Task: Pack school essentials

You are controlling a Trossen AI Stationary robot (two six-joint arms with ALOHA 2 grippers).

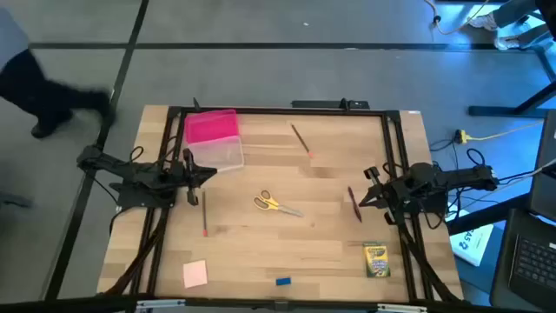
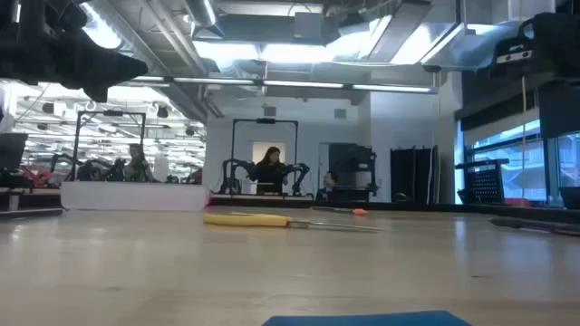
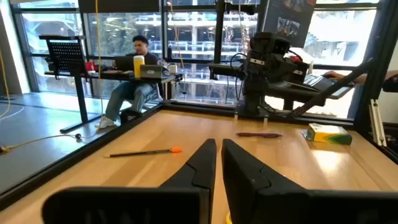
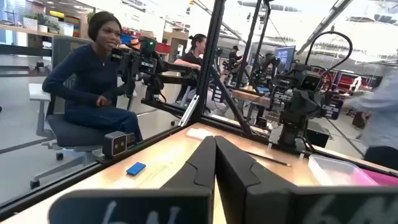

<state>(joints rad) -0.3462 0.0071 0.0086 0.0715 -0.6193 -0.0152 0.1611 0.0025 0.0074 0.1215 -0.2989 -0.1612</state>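
From above, the left claw (image 1: 207,174) waits at its side of the table (image 1: 261,243), pressed together and holding nothing. A pencil (image 1: 203,213) lies just beside it, and the box (image 1: 215,139) with the pink lid sits near it on the far side. The scissors (image 1: 276,205) lie between the two claws. The right claw (image 1: 365,198) is shut and empty too, with the red pen (image 1: 354,204) almost under its tip and the crayons (image 1: 376,259) near it. From table height, the scissors (image 2: 272,219) lie flat, so a claw must open first and come straight down. In the left wrist view, its fingers (image 3: 202,163) touch, and another pencil (image 3: 143,152) lies ahead. In the right wrist view, the eraser (image 4: 135,168) looks tiny, maybe hard to pinch.
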